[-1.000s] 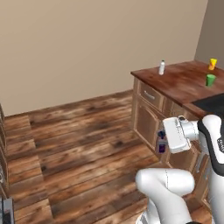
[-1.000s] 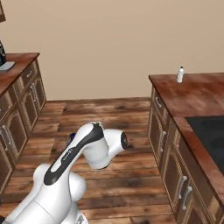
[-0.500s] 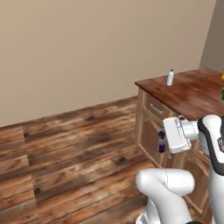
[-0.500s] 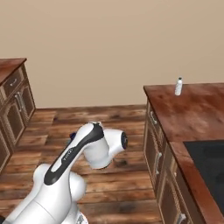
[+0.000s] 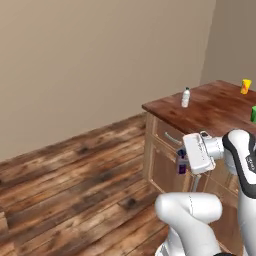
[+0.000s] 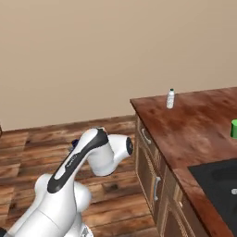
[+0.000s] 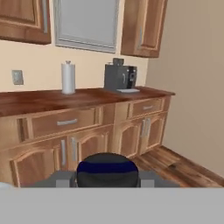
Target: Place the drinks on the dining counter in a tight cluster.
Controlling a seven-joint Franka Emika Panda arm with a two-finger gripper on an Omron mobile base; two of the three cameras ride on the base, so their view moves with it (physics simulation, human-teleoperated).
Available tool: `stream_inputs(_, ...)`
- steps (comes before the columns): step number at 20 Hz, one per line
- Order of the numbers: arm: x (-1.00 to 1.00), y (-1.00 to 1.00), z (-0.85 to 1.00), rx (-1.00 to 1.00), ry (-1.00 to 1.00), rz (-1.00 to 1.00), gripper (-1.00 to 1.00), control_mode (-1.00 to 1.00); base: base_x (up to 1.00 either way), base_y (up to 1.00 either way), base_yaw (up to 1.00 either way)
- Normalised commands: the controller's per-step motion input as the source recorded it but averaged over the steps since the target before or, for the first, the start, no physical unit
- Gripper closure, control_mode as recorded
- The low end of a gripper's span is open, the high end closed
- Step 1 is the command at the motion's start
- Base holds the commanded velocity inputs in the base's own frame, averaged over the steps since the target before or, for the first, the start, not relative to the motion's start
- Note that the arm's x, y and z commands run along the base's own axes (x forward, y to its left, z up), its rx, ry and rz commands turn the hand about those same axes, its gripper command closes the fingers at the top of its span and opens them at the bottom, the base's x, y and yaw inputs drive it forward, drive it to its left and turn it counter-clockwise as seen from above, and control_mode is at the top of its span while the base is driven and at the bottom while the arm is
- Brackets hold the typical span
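Note:
My gripper is shut on the short purple-blue bottle, held low beside the drawer front of the dining counter. In the hand view the bottle's dark blue top sits between the fingertips. The clear-white water bottle stands upright near the far corner of the reddish-brown top, and the right base view has this water bottle near the dining counter's back edge. The amber-brown bottle is out of view.
A yellow cup and a green object stand further along the top, near a black cooktop. Bare wood floor lies left of the counter. The hand looks at a wall counter with a paper towel roll and coffee machine.
The whole picture has shifted, so the base has driven and turned: the counter corner and water bottle now sit nearer and more central. The arm keeps its pose with the bottle.

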Motion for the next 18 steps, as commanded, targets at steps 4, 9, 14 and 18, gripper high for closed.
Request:
stream_inputs(4,0.0,0.0,0.0,0.0,0.0,0.0,1.0,1.0,0.52,0.34,-0.61)
stream_inputs(9,0.0,0.0,0.0,0.0,0.0,0.0,1.0,1.0,0.52,0.34,-0.61)
stream_inputs(14,0.0,0.0,0.0,0.0,0.0,0.0,1.0,1.0,0.62,0.36,-0.5)
stream_inputs(18,0.0,0.0,0.0,0.0,0.0,0.0,1.0,1.0,0.59,0.38,-0.52)
